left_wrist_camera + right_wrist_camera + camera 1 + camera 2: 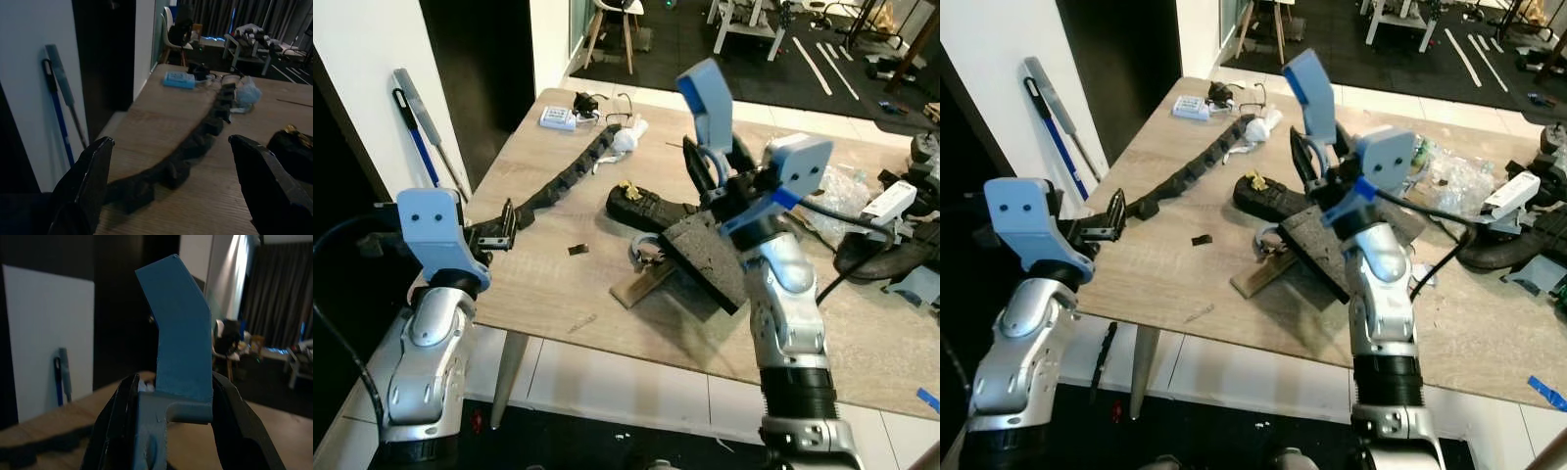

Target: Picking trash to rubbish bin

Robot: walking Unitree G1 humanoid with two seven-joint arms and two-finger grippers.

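Stretching across both eye views, the pale wooden table (558, 294) carries most of the litter: a long black segmented strip (570, 174) snaking toward the far corner, a dark rough-surfaced slab (705, 257) leaning on a small wooden offcut (641, 286), and a black chunky lump (646, 208) behind it. No rubbish bin can be made out.

Above the slab, the right gripper (715, 164) is raised with its black fingers clamped on a bent blue plastic piece (707, 98), which stands up between them. The left gripper (176, 191) sits at the table's near-left corner, fingers spread wide and holding nothing, aimed along the segmented strip.

Judging from the hold, the blue piece is pinched low on its base, so a quick swing toward a bin could lever it loose. The right forearm also hangs close over the slab and might nudge it off its prop.
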